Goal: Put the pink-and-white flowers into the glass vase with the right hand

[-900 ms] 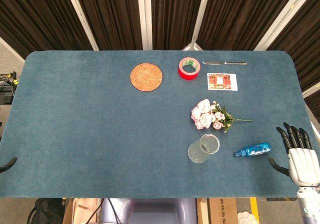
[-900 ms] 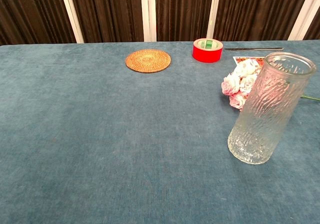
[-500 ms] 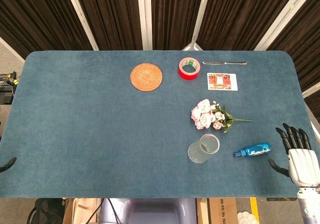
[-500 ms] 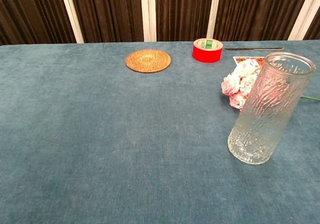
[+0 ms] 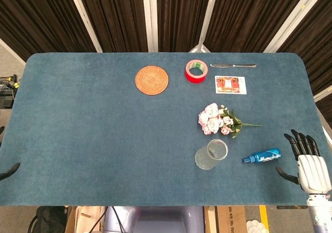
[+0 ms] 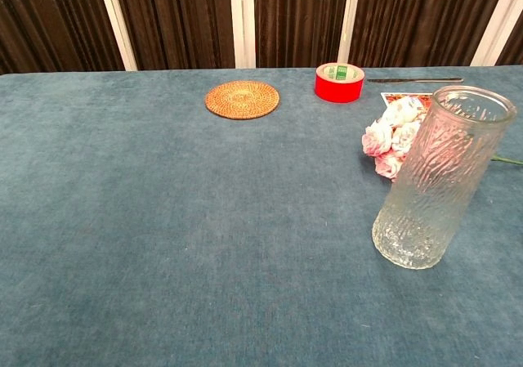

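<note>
The pink-and-white flowers [image 5: 217, 121] lie on their side on the blue table [image 5: 93, 129], right of centre, blooms toward the left and the green stem pointing right. In the chest view the blooms [image 6: 387, 142] show partly behind the vase. No hand touches them.

Just in front of the flowers, nearer the robot, the glass vase [image 5: 211, 154] stands upright with its mouth open; in the chest view its ribbed, textured wall [image 6: 431, 183] rises in front of the bouquet. Vase and flowers are near each other but apart.

To the right of the vase a small blue spray bottle [image 5: 262, 156] lies on its side. Further right, at the table's near right edge, the right hand [image 5: 308, 160] is held with its white back toward the head camera and its dark fingers [image 5: 300, 142] spread and extended, grasping nothing. It is near the spray bottle without touching it and well apart from the flowers.

At the far left edge only a dark tip of the left hand [image 5: 9, 170] shows; whether its fingers are released or clenched I cannot tell.

Toward the back of the table sit a round woven coaster [image 5: 152, 80], a red roll of tape [image 5: 196, 70], a table knife [image 5: 233, 65] and a small picture card [image 5: 230, 84] in red and white.
</note>
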Robot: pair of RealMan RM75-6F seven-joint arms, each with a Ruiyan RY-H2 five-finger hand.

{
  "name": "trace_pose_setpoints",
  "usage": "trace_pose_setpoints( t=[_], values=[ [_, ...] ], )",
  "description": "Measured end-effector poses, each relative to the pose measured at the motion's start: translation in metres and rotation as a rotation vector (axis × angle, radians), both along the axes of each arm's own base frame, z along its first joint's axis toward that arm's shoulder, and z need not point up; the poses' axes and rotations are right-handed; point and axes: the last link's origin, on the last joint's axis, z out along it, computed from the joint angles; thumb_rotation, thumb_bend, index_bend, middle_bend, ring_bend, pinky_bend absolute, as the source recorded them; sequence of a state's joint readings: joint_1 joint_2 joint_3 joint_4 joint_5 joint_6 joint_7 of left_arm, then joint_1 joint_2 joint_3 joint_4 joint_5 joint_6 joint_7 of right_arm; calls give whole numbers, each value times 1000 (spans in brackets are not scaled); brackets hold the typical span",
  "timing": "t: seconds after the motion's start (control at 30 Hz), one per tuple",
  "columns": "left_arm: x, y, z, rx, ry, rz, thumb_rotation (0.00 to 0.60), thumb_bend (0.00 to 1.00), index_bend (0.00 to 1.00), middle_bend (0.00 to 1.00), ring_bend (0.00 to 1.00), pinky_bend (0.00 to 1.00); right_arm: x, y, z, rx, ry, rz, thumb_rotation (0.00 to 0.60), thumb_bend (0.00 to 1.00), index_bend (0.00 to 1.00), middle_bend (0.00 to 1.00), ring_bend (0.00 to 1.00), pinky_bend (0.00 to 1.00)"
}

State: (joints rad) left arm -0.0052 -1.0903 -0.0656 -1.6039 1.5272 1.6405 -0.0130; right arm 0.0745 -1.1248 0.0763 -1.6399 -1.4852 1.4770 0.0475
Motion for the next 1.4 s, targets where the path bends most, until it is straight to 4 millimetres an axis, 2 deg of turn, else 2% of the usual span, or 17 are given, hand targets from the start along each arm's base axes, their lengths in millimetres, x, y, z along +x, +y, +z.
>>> trace_pose_setpoints(
  t=[0.27, 0.77, 1.1, 1.4],
  values=[
    [0, -1, 2, 23, -4, -4, 600, 220, 77, 0, 0, 106, 8, -16, -10, 73, -20, 17, 600, 195, 130, 65, 41, 0],
    [-1, -1, 2, 25, -4, 14, 600, 220, 76, 0, 0, 106, 49, -95, -24, 212, 37, -6, 600, 187, 130, 64, 9, 0],
    [-3, -1, 5, 35, -9, 21, 600, 220, 75, 0, 0, 106, 85, -144, -52, 338, 45, -62, 600, 183, 130, 61, 8, 0],
    [-4, -1, 6, 44, -5, 33, 600, 220, 75, 0, 0, 106, 105, -170, -84, 424, 40, -89, 600, 184, 130, 61, 8, 0]
  ],
)
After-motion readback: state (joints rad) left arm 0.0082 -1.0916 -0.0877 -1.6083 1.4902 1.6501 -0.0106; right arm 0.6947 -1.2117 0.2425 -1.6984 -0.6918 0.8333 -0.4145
